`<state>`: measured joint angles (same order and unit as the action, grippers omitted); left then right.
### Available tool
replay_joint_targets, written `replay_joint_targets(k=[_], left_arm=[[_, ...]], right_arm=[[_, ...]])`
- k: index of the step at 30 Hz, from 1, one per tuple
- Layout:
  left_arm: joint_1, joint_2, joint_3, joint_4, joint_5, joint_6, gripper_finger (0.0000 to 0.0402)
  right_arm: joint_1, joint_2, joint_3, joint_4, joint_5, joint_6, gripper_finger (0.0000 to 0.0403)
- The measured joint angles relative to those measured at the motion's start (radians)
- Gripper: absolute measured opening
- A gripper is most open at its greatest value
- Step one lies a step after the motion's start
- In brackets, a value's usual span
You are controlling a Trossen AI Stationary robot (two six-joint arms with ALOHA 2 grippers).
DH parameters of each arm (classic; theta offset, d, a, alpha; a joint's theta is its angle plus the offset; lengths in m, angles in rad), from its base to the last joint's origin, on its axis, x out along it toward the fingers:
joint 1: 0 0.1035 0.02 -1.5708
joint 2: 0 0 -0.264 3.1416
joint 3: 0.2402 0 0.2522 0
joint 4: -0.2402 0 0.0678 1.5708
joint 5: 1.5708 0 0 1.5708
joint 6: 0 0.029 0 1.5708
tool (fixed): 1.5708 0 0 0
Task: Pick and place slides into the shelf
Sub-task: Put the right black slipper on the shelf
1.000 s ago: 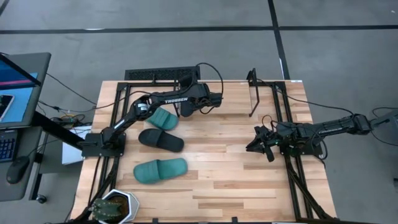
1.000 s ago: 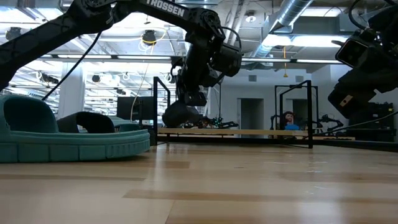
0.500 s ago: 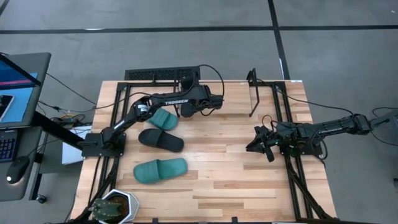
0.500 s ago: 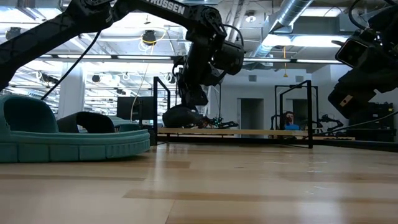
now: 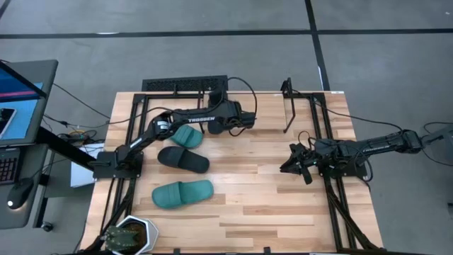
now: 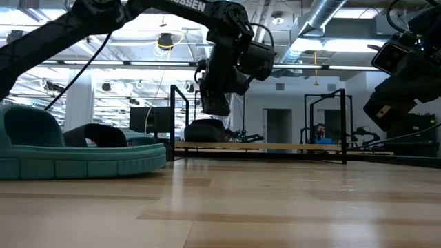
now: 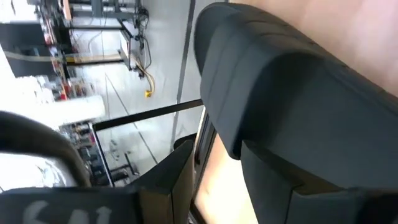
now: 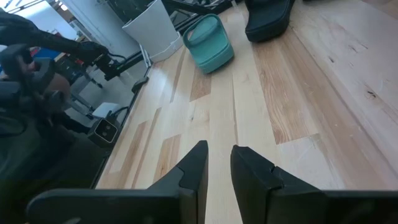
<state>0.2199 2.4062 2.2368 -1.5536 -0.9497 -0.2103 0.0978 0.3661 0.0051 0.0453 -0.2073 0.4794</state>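
My left gripper [image 6: 215, 109] hangs open just above a black slide [image 6: 205, 129] that lies at the table's far edge, beside the shelf's left post [image 6: 172, 120]. In the left wrist view this slide [image 7: 298, 106] fills the picture beyond the fingers, with a shelf rod [image 7: 149, 115] behind it. Seen from above, the left gripper [image 5: 214, 106] covers that slide. The shelf's right post [image 5: 287, 106] stands farther right. A teal slide [image 5: 185, 136], a black slide [image 5: 182, 159] and another teal slide [image 5: 182, 193] lie flat on the table. My right gripper [image 8: 219, 165] waits at the right, slightly open.
A black slotted grille [image 5: 184, 85] lies beyond the far left corner. A potted plant [image 5: 131, 237] stands at the near left corner and a desk with a monitor left of the table. Bare wood lies between the slides and my right arm [image 5: 354, 150].
My left gripper has opened and let go of the black slide. The slide hung tilted under the fingers and now lies lower, at rest at the far edge. The gripper has drifted slightly toward the table's right and rolled a little.
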Motion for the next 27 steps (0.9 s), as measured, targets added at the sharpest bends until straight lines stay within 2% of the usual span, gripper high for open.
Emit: replay_joint_targets(k=[5, 7, 9, 12, 14, 18, 23, 27], left_arm=[[-0.033, 0.0, 0.038, 0.027, 0.003, 0.163, 0.0124], [-0.048, -0.001, 0.075, 0.054, 0.039, 0.256, 0.0124], [-0.064, -0.003, 0.12, 0.07, 0.128, 0.354, 0.0123], [-0.084, -0.068, 0.098, 0.179, 0.312, 0.533, 0.0123], [-0.087, -0.104, 0.118, 0.194, 0.45, 0.596, 0.0123], [-0.082, -0.218, 0.12, 0.236, 0.644, 0.729, 0.0123], [-0.056, -0.344, 0.119, 0.22, 0.894, 0.835, 0.0123], [-0.038, -0.445, 0.119, 0.174, 1.076, 0.829, 0.0123]], right_arm=[[0.0, 0.0, 0.0, 0.0, 0.0, 0.0, 0.0059], [0.0, 0.0, 0.0, 0.0, 0.0, 0.0, 0.0059], [0.0, 0.0, 0.0, 0.0, 0.0, 0.0, 0.0059], [0.0, 0.0, 0.0, 0.0, 0.0, 0.0, 0.0059], [0.0, 0.0, 0.0, 0.0, 0.0, 0.0, 0.0059], [0.0, 0.001, 0.0, 0.0, 0.0, 0.0, 0.0059], [0.0, 0.0, 0.0, 0.0, 0.002, 0.0, 0.0059], [0.0, 0.0, 0.0, 0.0, 0.002, 0.0, 0.0059]])
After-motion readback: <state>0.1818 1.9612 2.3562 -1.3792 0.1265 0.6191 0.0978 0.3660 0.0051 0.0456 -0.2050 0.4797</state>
